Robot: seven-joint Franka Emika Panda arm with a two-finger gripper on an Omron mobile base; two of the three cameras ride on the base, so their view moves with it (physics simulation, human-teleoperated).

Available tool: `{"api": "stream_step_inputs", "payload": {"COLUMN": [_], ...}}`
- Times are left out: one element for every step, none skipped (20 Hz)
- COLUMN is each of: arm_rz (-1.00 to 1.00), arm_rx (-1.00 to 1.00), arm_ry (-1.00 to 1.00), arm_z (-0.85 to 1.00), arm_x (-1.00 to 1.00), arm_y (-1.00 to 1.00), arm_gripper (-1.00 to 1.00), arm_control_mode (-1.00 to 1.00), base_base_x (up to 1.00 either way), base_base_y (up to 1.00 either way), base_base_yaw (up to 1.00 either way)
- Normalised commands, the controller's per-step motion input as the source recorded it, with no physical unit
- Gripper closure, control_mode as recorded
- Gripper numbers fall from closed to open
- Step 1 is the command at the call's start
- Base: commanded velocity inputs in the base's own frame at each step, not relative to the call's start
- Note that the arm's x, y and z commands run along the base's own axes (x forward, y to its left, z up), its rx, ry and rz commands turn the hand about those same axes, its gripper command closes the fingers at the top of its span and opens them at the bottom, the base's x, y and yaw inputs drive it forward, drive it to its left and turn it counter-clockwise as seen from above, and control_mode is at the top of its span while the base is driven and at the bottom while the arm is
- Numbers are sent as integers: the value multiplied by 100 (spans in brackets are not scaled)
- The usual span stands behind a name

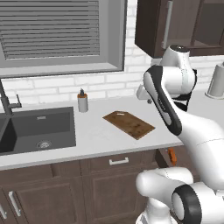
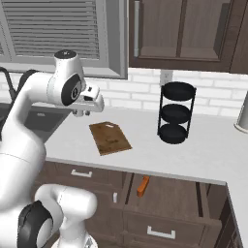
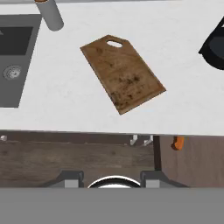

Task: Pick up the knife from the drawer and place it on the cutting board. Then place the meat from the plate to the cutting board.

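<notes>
My pincer point(image 2: 83, 113) hangs in front of the counter point(image 2: 193, 150), short of the cutting board point(image 2: 110, 138), touching nothing and holding nothing. How wide its jaws stand I cannot tell; the fingertips are barely visible. The cutting board lies flat and bare on the counter. The knife point(image 2: 143, 186) lies in the open drawer point(image 2: 169, 198) below the counter edge, orange-red handle showing.

Both base views flank the arm, hand view overhead, all sharing cutting board point(image 3: 121, 74)
</notes>
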Motion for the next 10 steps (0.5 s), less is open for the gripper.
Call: {"api": "stream_step_inputs", "payload": {"arm_rz": [0,0,0,0,0,-10,-14,-10,-12,-13], "arm_rx": [0,0,0,0,0,4,5,13,17,17], "arm_ry": [3,1,0,0,0,0,-5,-7,-5,0], "arm_z": [0,0,0,0,-1,-16,-51,-61,-63,-66], "arm_x": [0,-1,-2,-2,-24,-52,-58,-61,-55,-42], "arm_y": [0,0,0,0,-2,-19,-47,-91,-100,-100], "arm_gripper": [-100,-100,-100,-100,-100,-100,-100,-100,-100,-100], "arm_control_mode": [-100,-100,-100,-100,-100,-100,-100,-100,-100,-100], "base_base_x": [0,0,0,0,0,0,0,0,0,0], "base_base_y": [0,0,0,0,0,0,0,0,0,0], "base_base_yaw": [0,0,0,0,0,0,0,0,0,0]}}
